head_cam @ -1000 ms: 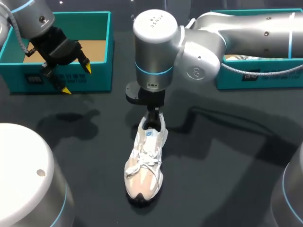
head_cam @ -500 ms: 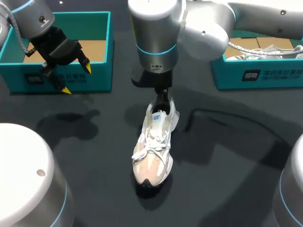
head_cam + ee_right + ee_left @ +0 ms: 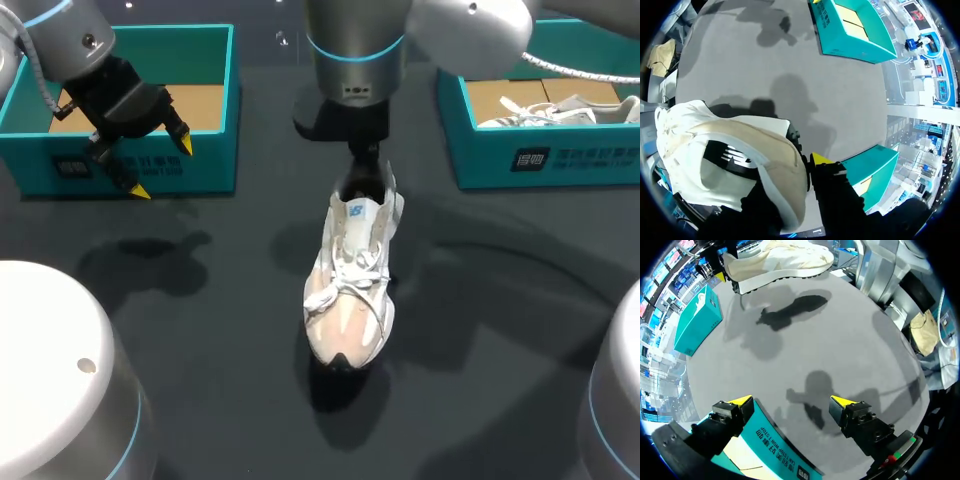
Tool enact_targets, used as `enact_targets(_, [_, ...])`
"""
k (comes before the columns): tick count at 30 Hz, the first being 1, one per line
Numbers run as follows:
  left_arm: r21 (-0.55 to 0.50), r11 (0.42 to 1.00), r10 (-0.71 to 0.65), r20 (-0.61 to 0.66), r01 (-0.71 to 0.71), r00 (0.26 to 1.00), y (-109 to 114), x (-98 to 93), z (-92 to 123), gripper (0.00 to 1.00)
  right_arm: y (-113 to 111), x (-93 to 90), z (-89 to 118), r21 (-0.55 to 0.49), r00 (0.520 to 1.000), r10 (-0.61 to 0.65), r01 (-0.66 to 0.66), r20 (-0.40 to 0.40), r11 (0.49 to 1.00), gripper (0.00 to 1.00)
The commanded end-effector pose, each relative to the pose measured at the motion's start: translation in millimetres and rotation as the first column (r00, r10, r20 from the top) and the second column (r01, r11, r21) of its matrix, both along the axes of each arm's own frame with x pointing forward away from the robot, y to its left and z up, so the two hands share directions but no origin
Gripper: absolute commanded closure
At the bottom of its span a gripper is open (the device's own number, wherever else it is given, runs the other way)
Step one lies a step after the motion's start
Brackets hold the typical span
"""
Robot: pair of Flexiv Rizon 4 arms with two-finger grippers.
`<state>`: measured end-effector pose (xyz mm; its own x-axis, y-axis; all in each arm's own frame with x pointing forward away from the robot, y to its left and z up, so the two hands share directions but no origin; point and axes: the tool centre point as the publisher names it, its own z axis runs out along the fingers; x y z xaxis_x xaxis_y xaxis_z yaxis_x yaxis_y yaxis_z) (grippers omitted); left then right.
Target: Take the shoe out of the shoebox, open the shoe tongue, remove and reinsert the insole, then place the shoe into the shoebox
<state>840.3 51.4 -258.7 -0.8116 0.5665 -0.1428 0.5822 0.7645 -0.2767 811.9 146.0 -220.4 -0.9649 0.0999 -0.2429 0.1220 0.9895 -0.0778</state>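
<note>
Beside the shoe (image 3: 740, 150) heel, right wrist view reveals a fingertip (image 3: 821, 159).

The head camera is looking down on the whole table (image 3: 200, 330) from above and behind. The left wrist camera is looking out along the left gripper (image 3: 790, 400) toward the shoe (image 3: 780, 260), well apart from it. The right wrist camera is sitting very close at the shoe's heel. All three views are sharing the shoe and the table.
</note>
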Motion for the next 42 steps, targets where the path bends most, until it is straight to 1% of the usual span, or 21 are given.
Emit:
enact_targets(1, [0.003,1.000,0.000,0.000,0.000,1.000,0.1,-0.2,0.3,0.00,-1.0,0.1,0.3,0.003,1.000,0.001,-0.001,-0.001,1.000,1.00])
enact_targets(10, [0.003,1.000,0.000,0.000,0.000,1.000,0.1,-0.2,0.3,0.00,-1.0,0.1,0.3,0.003,1.000,0.001,-0.001,-0.001,1.000,1.00])
enact_targets(17, [0.003,1.000,0.000,0.000,0.000,1.000,0.1,-0.2,0.3,0.00,-5.5,15.3,25.8,-0.049,1.000,0.006,-0.005,0.026,0.999,1.00])
enact_targets(22, [0.003,1.000,0.000,0.000,0.000,1.000,0.1,-0.2,0.3,0.00,-22.0,32.5,45.4,-0.093,0.999,0.019,-0.016,0.033,0.996,1.00])
enact_targets(28, [0.003,1.000,0.000,0.000,0.000,1.000,0.1,-0.2,0.3,0.00,-56.2,55.9,70.6,-0.138,0.998,0.042,-0.034,0.051,0.990,1.00])
enact_targets(29, [0.003,1.000,0.000,0.000,0.000,1.000,0.1,-0.2,0.3,0.00,-65.9,61.0,76.0,-0.137,0.997,0.051,-0.043,0.061,0.990,1.00])
enact_targets(31, [0.003,1.000,0.000,0.000,0.000,1.000,0.1,-0.2,0.3,0.00,-82.8,70.4,81.6,-0.166,0.996,0.066,-0.055,0.063,0.985,1.00])
enact_targets(34, [0.003,1.000,0.000,0.000,0.000,1.000,0.1,-0.2,0.3,0.00,-110.1,85.4,88.0,-0.165,0.992,0.099,-0.085,0.075,0.983,1.00])
enact_targets(37, [0.003,1.000,0.000,0.000,0.000,1.000,0.1,-0.2,0.3,0.00,-142.9,103.2,90.2,-0.171,0.989,0.119,-0.103,0.086,0.980,1.00])
enact_targets(42, [0.003,1.000,0.000,0.000,0.000,1.000,0.1,-0.2,0.3,0.00,-196.2,135.3,91.0,-0.162,0.989,0.115,-0.099,0.091,0.982,1.00])
